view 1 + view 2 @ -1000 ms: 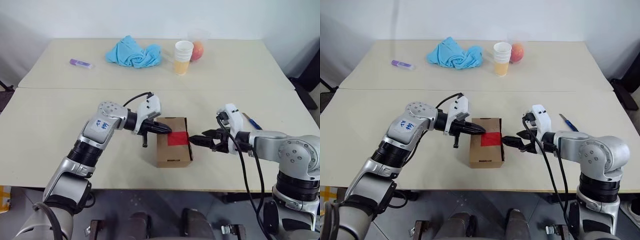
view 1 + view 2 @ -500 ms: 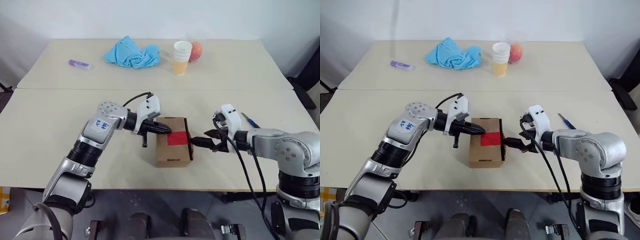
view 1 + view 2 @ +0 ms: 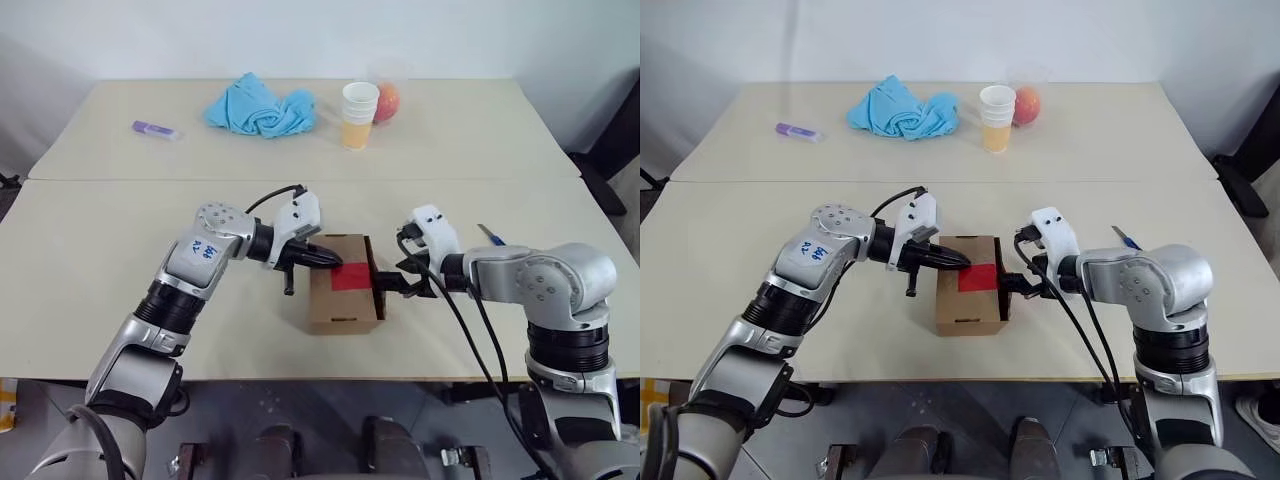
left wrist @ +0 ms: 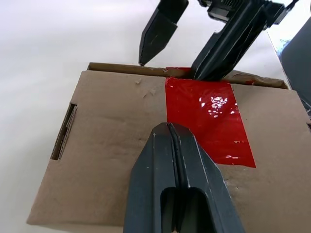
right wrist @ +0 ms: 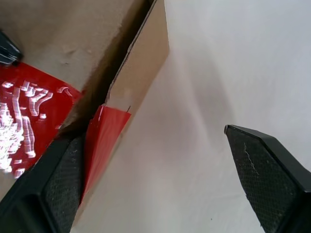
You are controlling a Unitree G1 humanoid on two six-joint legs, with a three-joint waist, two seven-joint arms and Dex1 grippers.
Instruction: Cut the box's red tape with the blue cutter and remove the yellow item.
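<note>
Your left gripper (image 4: 171,127) has its two black fingers pressed together with nothing between them, tips resting on the lid of the box (image 3: 345,297) just beside the red tape (image 3: 353,277). The box sits on the front desk, near the middle of its front edge. Your right gripper (image 3: 388,282) is at the box's right side with its jaws spread wide: one finger (image 4: 228,41) sits at the lid's edge where the red tape folds over the side, the other (image 4: 159,29) hangs clear over the desk. In the right wrist view the tape's end has split and the flap stands slightly up from the side wall. The blue cutter (image 3: 488,235) lies on the desk toward its right edge, behind your right arm, untouched. Along the back desk: a purple stick (image 3: 157,129), a blue cloth (image 3: 259,105), stacked paper cups (image 3: 359,112) and an orange-red fruit (image 3: 387,99).
</note>
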